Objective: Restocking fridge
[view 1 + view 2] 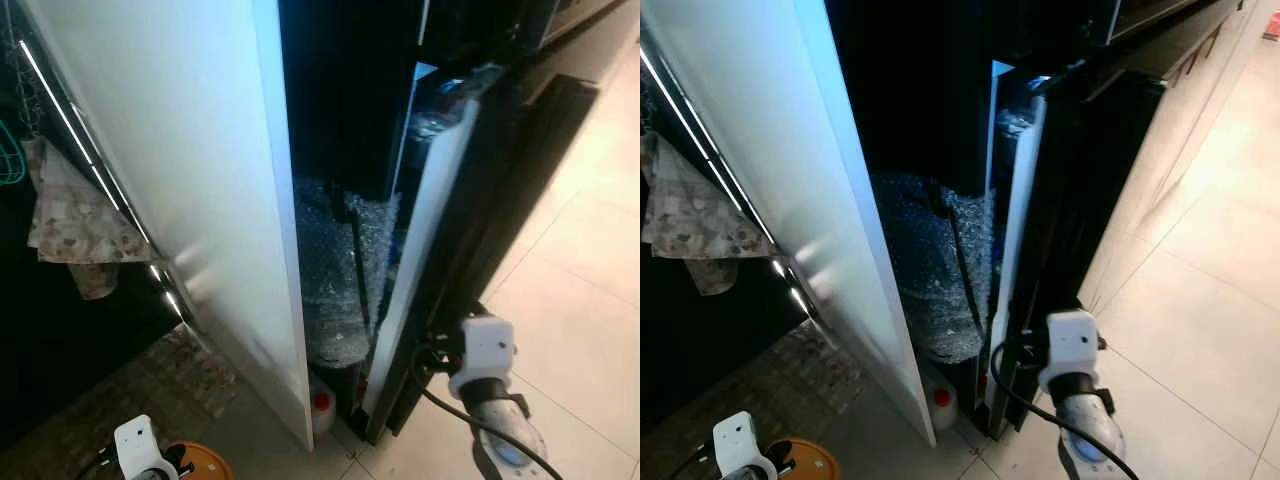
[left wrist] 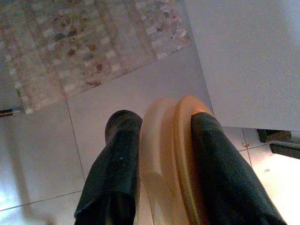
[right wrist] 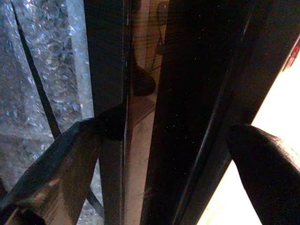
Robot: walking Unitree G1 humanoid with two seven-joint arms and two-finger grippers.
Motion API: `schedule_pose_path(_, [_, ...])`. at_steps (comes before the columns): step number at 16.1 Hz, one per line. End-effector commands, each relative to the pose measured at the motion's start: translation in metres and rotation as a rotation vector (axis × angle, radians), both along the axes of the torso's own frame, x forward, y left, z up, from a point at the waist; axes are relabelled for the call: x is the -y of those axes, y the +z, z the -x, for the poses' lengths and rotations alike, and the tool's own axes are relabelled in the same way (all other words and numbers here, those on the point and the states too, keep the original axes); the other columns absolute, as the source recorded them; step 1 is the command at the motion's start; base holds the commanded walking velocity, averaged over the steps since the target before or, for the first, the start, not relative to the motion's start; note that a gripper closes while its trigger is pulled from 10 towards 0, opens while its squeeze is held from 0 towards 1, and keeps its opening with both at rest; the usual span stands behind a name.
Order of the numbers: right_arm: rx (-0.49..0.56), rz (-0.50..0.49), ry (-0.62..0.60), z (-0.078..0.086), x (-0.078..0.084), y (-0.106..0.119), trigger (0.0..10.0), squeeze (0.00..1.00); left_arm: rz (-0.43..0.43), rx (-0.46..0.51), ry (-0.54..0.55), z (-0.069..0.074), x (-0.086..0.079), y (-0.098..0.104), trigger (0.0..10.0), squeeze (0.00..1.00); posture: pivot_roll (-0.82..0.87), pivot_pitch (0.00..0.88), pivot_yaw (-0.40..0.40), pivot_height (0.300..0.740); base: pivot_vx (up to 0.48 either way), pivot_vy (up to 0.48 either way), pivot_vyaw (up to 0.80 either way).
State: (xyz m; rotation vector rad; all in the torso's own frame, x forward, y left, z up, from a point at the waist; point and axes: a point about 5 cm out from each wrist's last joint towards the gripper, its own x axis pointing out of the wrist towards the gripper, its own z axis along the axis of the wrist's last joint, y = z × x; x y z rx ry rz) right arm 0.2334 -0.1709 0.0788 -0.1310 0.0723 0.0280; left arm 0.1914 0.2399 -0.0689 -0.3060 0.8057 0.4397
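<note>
Head view, right arm: I see my right arm stretched forward, its right gripper (image 1: 425,345) at the lower edge of the dark fridge door (image 1: 480,220); the fingers are hidden behind the wrist.
Head view, left arm: low at my side, carrying a round tub with an orange lid (image 1: 200,462), cut off by the frame edge.
Head view, beside the fridge: a bubble-wrap bundle (image 1: 335,270) beyond the right gripper; the dark above I cannot read. A white panel (image 1: 190,170) stands left.
Left wrist view: the left gripper (image 2: 161,136) is clamped across the tub, from its base to its orange lid, above tiles and a patterned rug (image 2: 84,42).
Right wrist view: fingers (image 3: 262,159) spread, straddling the door's edge.
</note>
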Motion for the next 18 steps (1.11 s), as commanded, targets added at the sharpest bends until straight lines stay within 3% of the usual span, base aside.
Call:
schedule_pose_path(1, [-0.018,0.020,-0.163,0.006,0.032,-0.003,10.0,0.00,-0.017,-0.016,-0.013,0.003,0.000,-0.002,10.0,0.00,-0.13,0.000,0.041,0.740,0.000,0.000,0.00])
schedule_pose_path(2, [-0.019,0.015,-0.179,0.008,0.035,-0.004,10.0,0.00,-0.017,-0.016,-0.014,0.003,0.000,-0.001,10.0,0.00,-0.13,0.000,0.041,0.740,0.000,0.000,0.00])
schedule_pose_path(3, [-0.027,0.037,-0.254,0.015,0.050,-0.008,10.0,0.00,-0.020,-0.017,-0.018,0.003,0.000,-0.001,10.0,0.00,-0.13,0.000,0.042,0.740,0.000,0.000,0.00])
schedule_pose_path(5, [-0.030,0.038,-0.306,0.020,0.058,-0.011,10.0,0.00,-0.023,-0.018,-0.020,0.003,0.000,-0.001,10.0,0.00,-0.13,0.000,0.042,0.740,0.000,0.000,0.00])
schedule_pose_path(8, [-0.060,0.015,-0.469,0.040,0.079,-0.026,10.0,0.00,-0.028,-0.019,-0.026,0.004,-0.001,-0.002,10.0,0.00,-0.13,0.000,0.042,0.740,0.000,0.000,0.00])
schedule_pose_path(13, [-0.119,-0.028,-0.624,0.061,0.098,-0.046,10.0,0.00,-0.033,-0.021,-0.023,0.005,-0.004,-0.001,10.0,0.00,-0.13,0.000,0.043,0.740,0.000,0.000,0.00])
schedule_pose_path(18, [-0.122,0.028,-0.773,0.076,0.112,-0.051,10.0,0.00,-0.033,-0.025,-0.023,0.006,-0.003,-0.002,10.0,0.00,-0.13,0.000,0.046,0.740,0.000,0.000,0.00])
